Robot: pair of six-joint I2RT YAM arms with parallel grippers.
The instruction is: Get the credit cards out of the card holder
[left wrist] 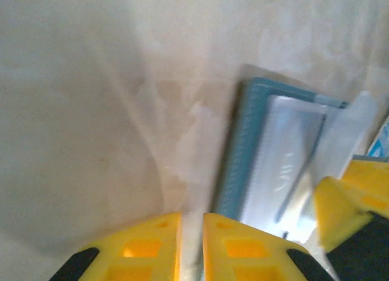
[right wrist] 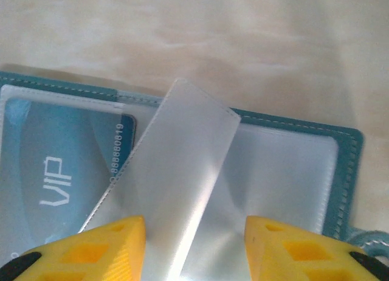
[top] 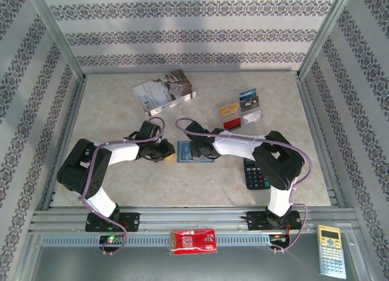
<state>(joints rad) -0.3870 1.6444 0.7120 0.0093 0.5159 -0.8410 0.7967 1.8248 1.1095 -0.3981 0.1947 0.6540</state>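
Blue-grey stitched card holder (top: 193,153), lying open and flat on the pale marbled table (top: 182,187), mid-table between the two grippers.

Contents: clear plastic pockets. One blue card (right wrist: 58,171) marked VIP sits inside a pocket. One frosted sleeve (right wrist: 194,147) is tilted up off the pockets.

Right gripper (right wrist: 194,232): yellow fingers moderately apart, with the frosted sleeve running between them (whether they press on it cannot be told).

Left gripper (left wrist: 192,244): at the holder's left edge, fingers drawn almost together with a thin pale slit between. Whether anything is pinched there cannot be made out.

Nearby: several loose cards (top: 240,111) clustered farther back on the right. A black calculator (top: 255,174) lies partly under the right arm. A book (top: 164,92) lies near the back wall.
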